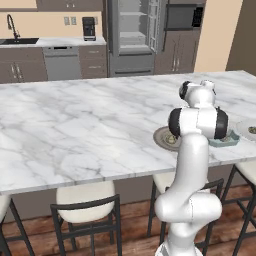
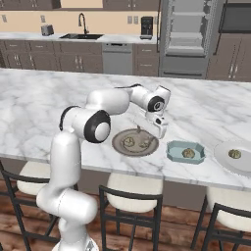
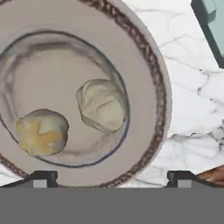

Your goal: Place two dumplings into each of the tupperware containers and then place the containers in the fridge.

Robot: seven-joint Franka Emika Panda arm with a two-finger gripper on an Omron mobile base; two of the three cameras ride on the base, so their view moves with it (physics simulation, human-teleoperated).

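gripper (image 2: 156, 133) wide open above the brown-rimmed plate (image 2: 119, 145) on the marble island (image 2: 49, 103), holding nothing; fingertips (image 3: 43, 178) spread far apart at the bottom of the hand view, both clear of the food. on that plate, two dumplings: a pale one (image 3: 103, 105) near the middle between the spread tips, and a yellower one (image 3: 42, 132) beside it, close but not touching. same pair seen from the right base view as small lumps (image 2: 129, 142) and (image 2: 143, 144) under the hand. plate partly hidden behind the arm in the left base view (image 1: 161, 136).

just beside the plate, toward the island's end, a pale-blue tupperware container (image 2: 172, 147) with one dumpling (image 2: 188, 153) inside; a corner of this container at the upper edge of the hand view (image 3: 212, 30). second container not made out for sure. further along, a white-grey plate (image 2: 223, 152) carrying another dumpling (image 2: 235, 154), well apart from the gripper.

fridge (image 2: 188, 37) at the back wall, doors open, pale shelves bare to see, also in the left base view (image 1: 131, 35). beside it a dark microwave (image 1: 181, 16). along the rear counter a sink with faucet (image 2: 82, 24), a dishwasher (image 2: 117, 59) and a coffee machine (image 2: 146, 27). stools (image 2: 132, 196) tucked under the island's near edge.
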